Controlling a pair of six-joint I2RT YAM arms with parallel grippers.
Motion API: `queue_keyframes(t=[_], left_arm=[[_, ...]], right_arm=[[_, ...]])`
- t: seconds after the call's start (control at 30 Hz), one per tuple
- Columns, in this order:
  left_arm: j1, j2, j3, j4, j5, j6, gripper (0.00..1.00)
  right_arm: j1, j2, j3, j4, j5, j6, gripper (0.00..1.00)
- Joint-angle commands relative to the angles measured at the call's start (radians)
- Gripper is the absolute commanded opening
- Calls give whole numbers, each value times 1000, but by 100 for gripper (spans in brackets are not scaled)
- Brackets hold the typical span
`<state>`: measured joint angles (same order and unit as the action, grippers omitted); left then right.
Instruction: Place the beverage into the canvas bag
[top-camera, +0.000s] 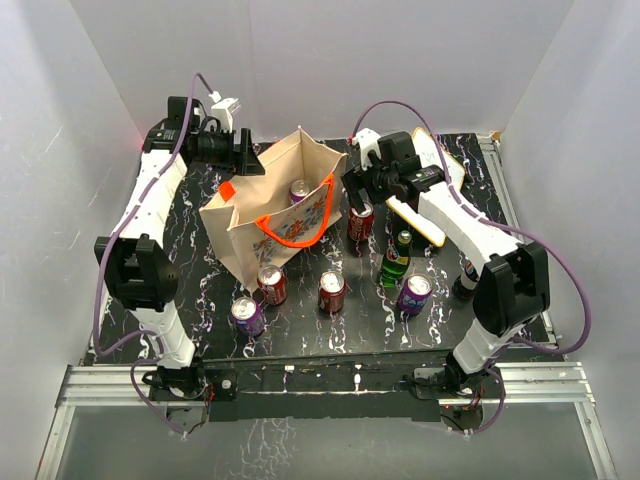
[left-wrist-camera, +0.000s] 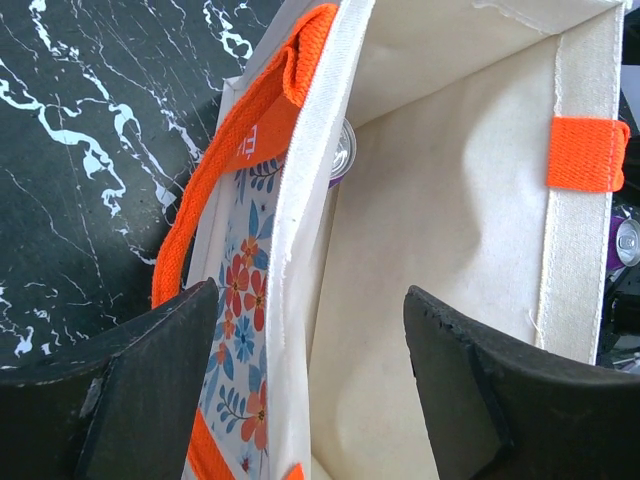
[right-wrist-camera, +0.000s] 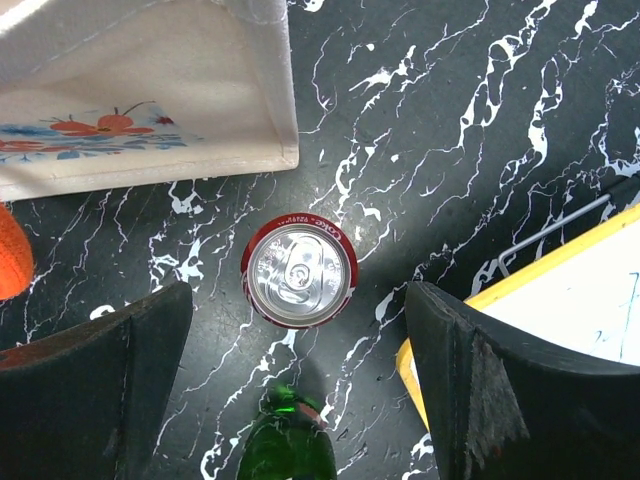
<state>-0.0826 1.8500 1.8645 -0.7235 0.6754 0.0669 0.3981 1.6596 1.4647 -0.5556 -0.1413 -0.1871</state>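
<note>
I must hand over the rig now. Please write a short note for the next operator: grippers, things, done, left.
Grippers: the left gripper is open, one finger on either side of the canvas bag wall. The right gripper is open above a red can standing beside the bag.
Done: one purple can is inside the bag.
Left: the red can is not gripped yet; grip it and bag it.

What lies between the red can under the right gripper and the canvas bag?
Nothing: in the right wrist view, only a strip of bare black marbled table separates the red can from the canvas bag.
</note>
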Motion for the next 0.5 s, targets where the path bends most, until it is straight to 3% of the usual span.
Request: queue_keyframes(t=[0.0,0.47], left_arm=[[-5,-92,-16,-19,-8,29,73],[-6,-141,-54,-25,-33,56,74]], right_arm=[[1,22,41,41,-26,-44,91],[-1,128,47,26,-87,-167,92]])
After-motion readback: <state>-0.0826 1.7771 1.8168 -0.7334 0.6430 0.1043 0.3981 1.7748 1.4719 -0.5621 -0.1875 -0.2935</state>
